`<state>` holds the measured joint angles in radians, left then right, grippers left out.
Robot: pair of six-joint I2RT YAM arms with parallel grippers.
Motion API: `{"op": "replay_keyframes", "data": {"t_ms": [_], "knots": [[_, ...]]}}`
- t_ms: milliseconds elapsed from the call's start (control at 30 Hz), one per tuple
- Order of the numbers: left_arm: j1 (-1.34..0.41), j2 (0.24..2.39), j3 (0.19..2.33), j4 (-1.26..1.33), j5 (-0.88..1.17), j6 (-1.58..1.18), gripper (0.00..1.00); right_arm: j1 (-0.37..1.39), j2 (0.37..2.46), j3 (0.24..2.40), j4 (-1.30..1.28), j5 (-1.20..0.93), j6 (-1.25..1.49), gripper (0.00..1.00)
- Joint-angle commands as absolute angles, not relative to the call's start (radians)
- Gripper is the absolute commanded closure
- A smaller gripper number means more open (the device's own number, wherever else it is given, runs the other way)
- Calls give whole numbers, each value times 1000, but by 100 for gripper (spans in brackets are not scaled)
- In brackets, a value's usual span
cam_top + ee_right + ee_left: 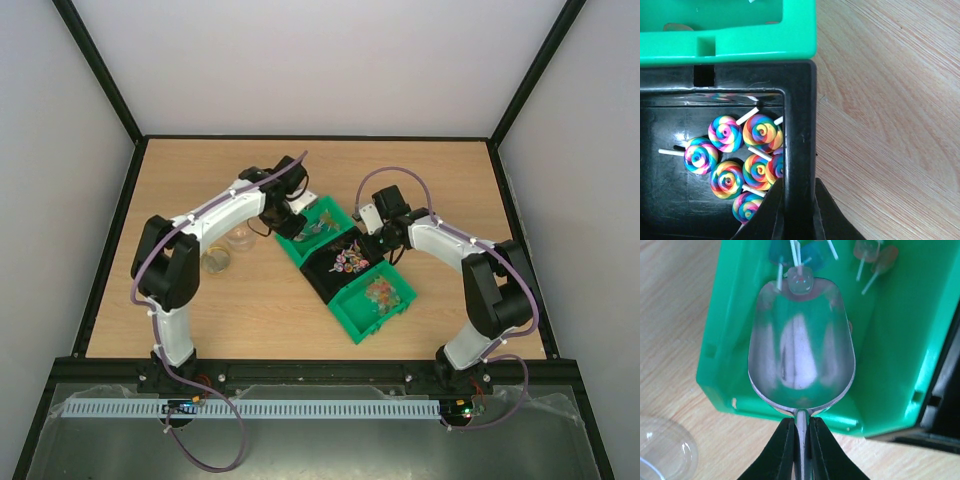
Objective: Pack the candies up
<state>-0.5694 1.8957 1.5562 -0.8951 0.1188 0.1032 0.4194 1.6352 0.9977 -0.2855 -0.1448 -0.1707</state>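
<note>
My left gripper (801,422) is shut on the handle of a small metal scoop (801,345). The scoop's bowl lies inside the far green bin (900,340). A pale pink candy on a white stick (801,280) rests at the scoop's tip, and more blue, pink and orange candies (875,257) lie beyond it. My right gripper (799,185) is shut on the right wall of the black bin (800,125). That bin holds several rainbow swirl lollipops (760,132). In the top view the near green bin (352,320) holds small mixed candies (378,292).
Two clear round cups (240,237) (217,261) stand on the wooden table left of the bins, by my left arm; one cup's rim (665,450) shows beside the green bin. The three bins sit touching in a diagonal row.
</note>
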Motion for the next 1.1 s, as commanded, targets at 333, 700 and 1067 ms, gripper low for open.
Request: {"op": "replay_keyframes", "data": {"t_ms": [333,700,1067], "knots": [[-574,2001,1488,-757,65,59,98,433,1582,964,-318,-217,-291,99],[-554,1877,1152,-229,164,194,98,434,1588,966,-330,-236,-349,99],[-534,1780,984,43,269,227,98,427,1618,987,-341,-141,-235,99]]}}
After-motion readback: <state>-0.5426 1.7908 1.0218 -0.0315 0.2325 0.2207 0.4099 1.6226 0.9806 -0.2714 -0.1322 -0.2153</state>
